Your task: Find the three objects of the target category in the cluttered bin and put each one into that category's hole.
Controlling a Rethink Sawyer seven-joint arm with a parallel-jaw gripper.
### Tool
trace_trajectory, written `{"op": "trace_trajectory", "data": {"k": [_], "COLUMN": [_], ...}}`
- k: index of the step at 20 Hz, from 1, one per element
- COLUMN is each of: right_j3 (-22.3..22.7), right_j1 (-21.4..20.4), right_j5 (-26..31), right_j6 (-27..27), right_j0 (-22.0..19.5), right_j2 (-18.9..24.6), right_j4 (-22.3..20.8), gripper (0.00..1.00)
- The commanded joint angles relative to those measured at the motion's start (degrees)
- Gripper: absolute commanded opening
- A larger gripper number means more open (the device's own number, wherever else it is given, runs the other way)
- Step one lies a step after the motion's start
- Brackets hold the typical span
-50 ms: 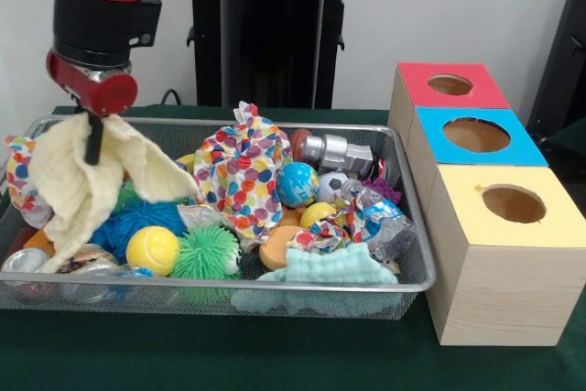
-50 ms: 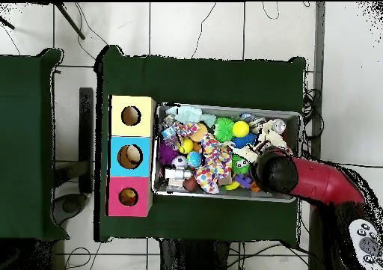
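My gripper point(image 1: 94, 137) hangs over the left end of the wire mesh bin point(image 1: 417, 258), shut on a pale yellow cloth point(image 1: 73, 180). The cloth is lifted and drapes down on both sides of the fingers, its lower end still among the clutter. A polka-dot cloth point(image 1: 243, 176) stands bunched in the bin's middle. A mint green cloth point(image 1: 334, 267) lies at the front right. Three boxes with round holes stand right of the bin: red point(image 1: 450, 84), blue point(image 1: 476, 135), yellow point(image 1: 513, 203). In the overhead view the arm's wrist point(image 2: 273, 171) covers the gripper.
The bin also holds a yellow ball point(image 1: 152, 249), a green spiky ball point(image 1: 206, 254), a blue spiky ball point(image 1: 137, 222), a globe ball point(image 1: 298, 184), a silver can point(image 1: 334, 150) and crumpled wrappers point(image 1: 366, 217). Green cloth covers the table.
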Motion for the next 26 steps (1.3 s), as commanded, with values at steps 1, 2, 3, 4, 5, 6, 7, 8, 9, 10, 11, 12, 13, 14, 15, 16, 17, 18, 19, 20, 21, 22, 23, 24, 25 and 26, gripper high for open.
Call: {"op": "trace_trajectory", "data": {"k": [1, 2, 3, 4, 5, 6, 7, 8, 9, 10, 11, 12, 13, 14, 15, 16, 17, 18, 19, 20, 21, 22, 23, 24, 25, 26], "right_j3": [2.6, 2.44, 2.4, 2.32, 2.15, 1.9, 2.09, 2.29, 2.38, 3.06, 3.39, 3.71, 3.86, 4.11, 4.14, 4.23, 3.96, 3.68, 3.26, 2.84, 2.43, 1.92, 1.46, 1.21, 0.44, -0.44], "right_j1": [1.62, 1.56, 1.56, 1.55, 1.6, 1.63, 1.55, 1.47, 1.48, 1.31, 0.82, 0.33, -0.08, -0.34, -0.5, -0.69, -0.8, -1.02, -1.05, -1.09, -1.12, -1.36, -1.48, -1.83, -2.13, -2.36], "right_j5": [1.31, 1.65, 1.75, 1.98, 1.99, 2.1, 2.09, 2.08, 2.63, 2.39, 2.76, 3.13, 3.44, 3.5, 3.73, 4.19, 4.77, 5.38, 5.87, 6.35, 6.83, 7.67, 8.48, 9.0, 10.04, 11.41], "right_j6": [-4.77, -5.01, -4.95, -4.98, -4.48, -4.18, -3.77, -3.35, -3.09, -1.71, 0.0, 1.71, 3.7, 5.42, 6.85, 8.11, 9.26, 9.79, 9.64, 9.48, 9.33, 8.76, 8.15, 7.48, 6.95, 6.33], "right_j0": [-2.13, -2.26, -2.26, -2.36, -2.04, -1.92, -2.04, -2.17, -2.18, -1.9, -0.65, 0.61, 2.3, 3.68, 4.93, 6.08, 7.31, 8.42, 8.76, 9.1, 9.45, 9.8, 9.75, 9.94, 10.22, 10.27], "right_j2": [3.82, 3.85, 3.88, 3.84, 3.52, 3.21, 3.3, 3.39, 3.57, 3.29, 2.42, 1.55, 0.48, -0.2, -0.65, -1.08, -1.66, -2.15, -2.11, -2.07, -2.04, -2.08, -1.81, -1.78, -1.92, -1.76], "right_j4": [-2.42, -2.42, -2.34, -2.27, -2.22, -2.18, -1.77, -1.35, -0.82, -0.08, 0.52, 1.12, 1.64, 2.29, 3.12, 3.94, 4.8, 5.42, 6.26, 7.1, 7.94, 8.61, 9.56, 10.09, 10.66, 11.42], "gripper": [1.0, 1.0, 1.0, 1.0, 1.0, 1.0, 1.0, 1.0, 1.0, 1.0, 1.0, 1.0, 1.0, 1.0, 1.0, 1.0, 1.0, 1.0, 1.0, 1.0, 1.0, 1.0, 1.0, 1.0, 1.0, 1.0]}}
